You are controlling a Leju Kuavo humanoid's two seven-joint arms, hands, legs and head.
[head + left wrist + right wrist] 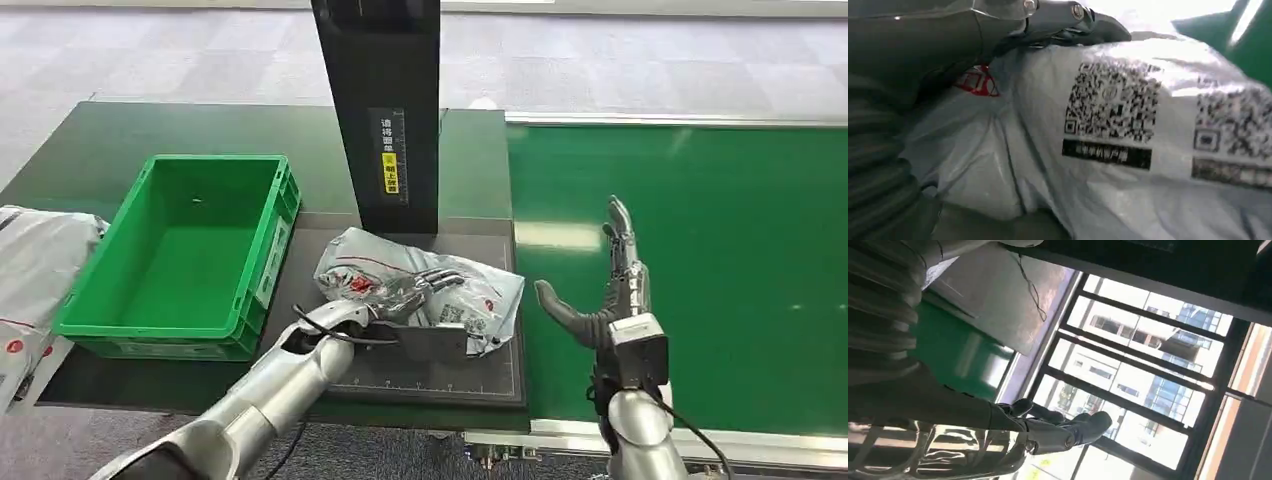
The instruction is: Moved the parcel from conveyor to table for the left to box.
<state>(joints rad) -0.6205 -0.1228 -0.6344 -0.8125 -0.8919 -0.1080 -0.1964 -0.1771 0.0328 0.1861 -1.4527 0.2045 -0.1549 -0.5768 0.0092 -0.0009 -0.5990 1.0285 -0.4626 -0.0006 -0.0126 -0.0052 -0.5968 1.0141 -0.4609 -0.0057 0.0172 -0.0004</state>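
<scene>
A grey parcel is pressed on the dark mat by the left robot hand, beside the green conveyor.

The crumpled parcel, printed with QR codes and a red mark, is seen lying on the mat of the dark surface, between the green box and the conveyor edge, just in front of a black upright column. The left robot hand is laid over the parcel's top with fingers curled onto the plastic; whether it is truly gripped cannot be told. The right robot hand is held upright over the conveyor, fingers straight and thumb spread, with nothing in it. More grey bags are seen to the left of the box, which holds no parcel.
</scene>
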